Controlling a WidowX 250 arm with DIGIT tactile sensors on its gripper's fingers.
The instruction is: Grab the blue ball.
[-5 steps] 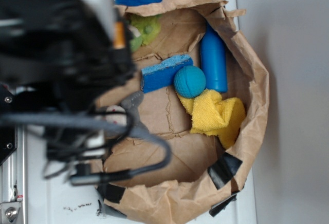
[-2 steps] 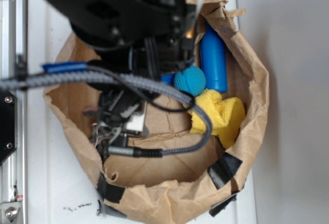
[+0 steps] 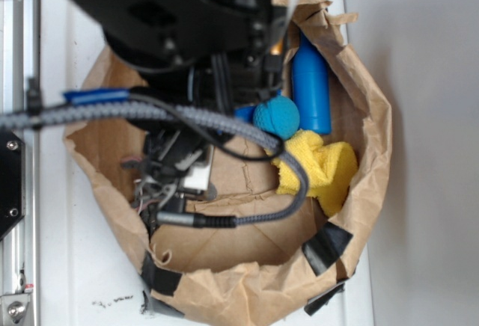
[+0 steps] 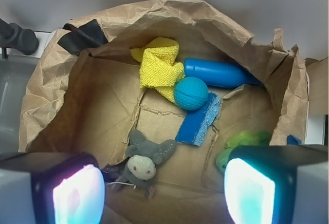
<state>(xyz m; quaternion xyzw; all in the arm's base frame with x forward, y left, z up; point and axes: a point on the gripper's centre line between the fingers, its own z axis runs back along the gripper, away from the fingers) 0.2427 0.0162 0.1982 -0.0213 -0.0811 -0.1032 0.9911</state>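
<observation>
Brown paper walls (image 4: 61, 75) ring everything I'm working over. A second ago my arm sat off at the left edge of the exterior view; it has since swung in over the bag and barely moved in the last instant, so I judge the approach is done and the descent comes next. My gripper (image 4: 164, 193) is spread wide with nothing in it, both fingers (image 4: 77, 196) glowing at the bottom of the wrist view. The blue ball (image 4: 190, 93) lies on the bag floor, touching the yellow cloth (image 4: 159, 67), the blue cylinder (image 4: 218, 73) and the blue sponge (image 4: 198, 124). It sits ahead of the gripper, not yet between the fingers. The grey plush (image 4: 141, 165) lies nearer.
</observation>
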